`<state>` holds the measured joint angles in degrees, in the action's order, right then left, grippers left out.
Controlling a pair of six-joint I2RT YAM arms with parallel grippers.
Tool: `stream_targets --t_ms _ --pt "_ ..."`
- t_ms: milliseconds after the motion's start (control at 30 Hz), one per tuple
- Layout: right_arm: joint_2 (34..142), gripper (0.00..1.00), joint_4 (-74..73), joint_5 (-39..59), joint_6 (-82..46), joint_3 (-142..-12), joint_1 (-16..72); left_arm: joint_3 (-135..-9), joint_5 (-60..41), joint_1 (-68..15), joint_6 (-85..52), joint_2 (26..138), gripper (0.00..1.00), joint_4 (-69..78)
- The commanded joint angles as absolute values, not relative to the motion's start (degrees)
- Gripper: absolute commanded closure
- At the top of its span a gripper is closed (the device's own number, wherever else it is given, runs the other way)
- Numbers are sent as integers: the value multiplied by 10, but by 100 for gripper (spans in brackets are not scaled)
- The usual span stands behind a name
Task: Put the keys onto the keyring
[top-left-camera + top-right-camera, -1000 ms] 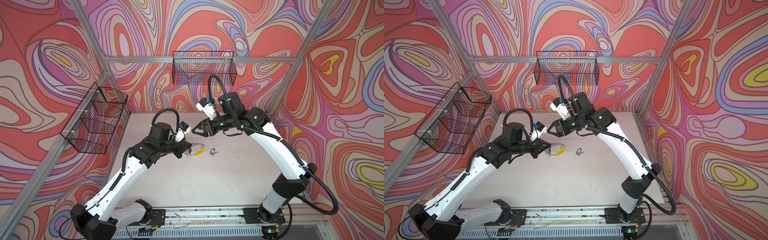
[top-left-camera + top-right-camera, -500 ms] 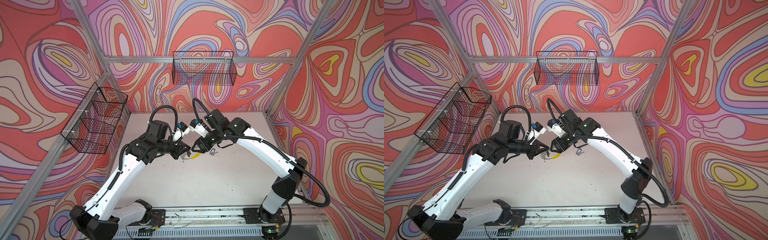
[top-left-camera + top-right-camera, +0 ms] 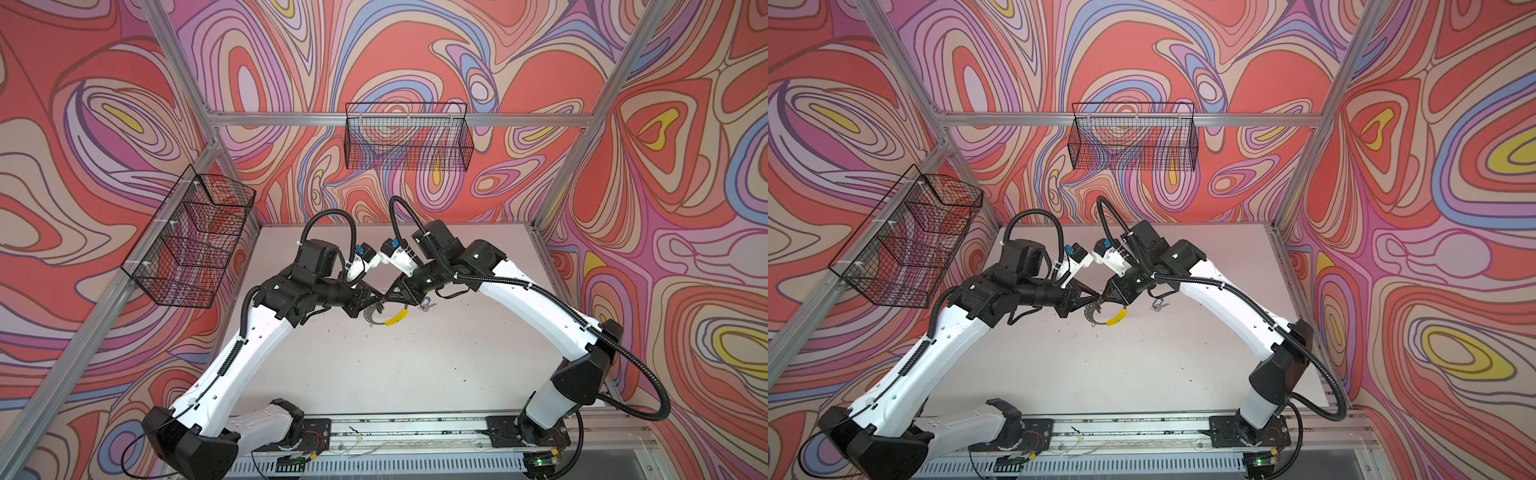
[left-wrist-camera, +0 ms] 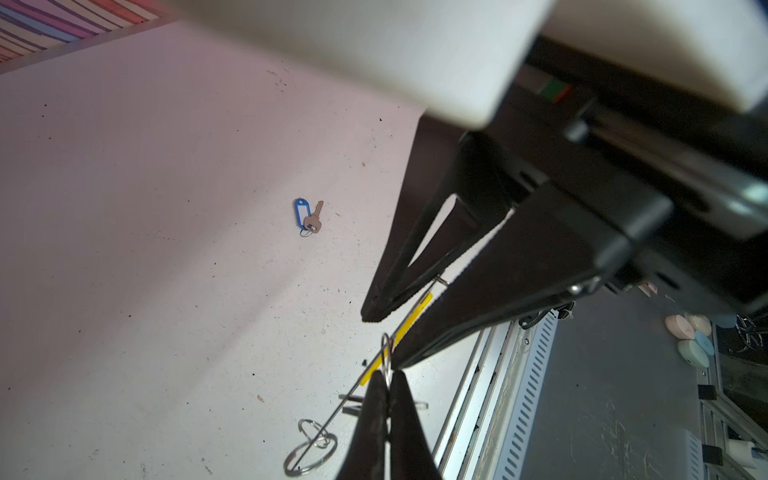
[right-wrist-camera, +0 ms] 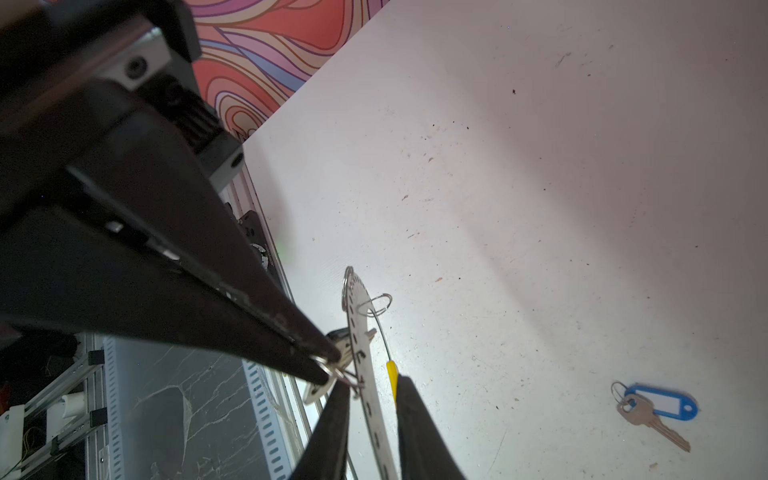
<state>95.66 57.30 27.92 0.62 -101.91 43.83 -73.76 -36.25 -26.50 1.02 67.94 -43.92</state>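
Note:
The keyring [image 3: 384, 319] [image 3: 1100, 319], a grey perforated hoop with a yellow segment, hangs just under both grippers' tips at mid table. My left gripper [image 4: 387, 376] [image 3: 379, 296] is shut on the small split ring of the black-tagged key [image 5: 340, 353], right against the hoop's band [image 5: 358, 316]. My right gripper [image 5: 370, 386] [image 3: 391, 293] straddles that band, jaws a little apart with a gap on each side. The blue-tagged key [image 5: 656, 409] [image 4: 307, 216] [image 3: 424, 304] lies flat on the table, right of the hoop in both top views.
Small wire rings [image 4: 311, 449] dangle from the hoop's low end. The two arms meet tip to tip over the white table [image 3: 415, 374]. Wire baskets hang on the back wall [image 3: 409, 141] and left wall [image 3: 191, 241]. A metal rail [image 3: 415, 428] runs along the front edge.
My right arm came down from just above to meet the left gripper, and its jaws narrowed around the hoop's band. The left gripper stayed shut, hardly moving.

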Motion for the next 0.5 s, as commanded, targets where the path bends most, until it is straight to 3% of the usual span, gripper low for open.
stream_targets --t_ms 0,267,333,467 --pt "948 77 570 285 22 -1007 446 -742 -382 -260 -11 669 100 -424" --pt "944 73 593 273 36 -1011 447 -751 -368 -261 -5 670 100 -448" --pt "944 77 595 271 37 -1011 447 -750 -371 -260 -6 670 100 -446" --pt "947 96 594 274 39 -1020 447 -752 -380 -261 -6 672 100 -446"
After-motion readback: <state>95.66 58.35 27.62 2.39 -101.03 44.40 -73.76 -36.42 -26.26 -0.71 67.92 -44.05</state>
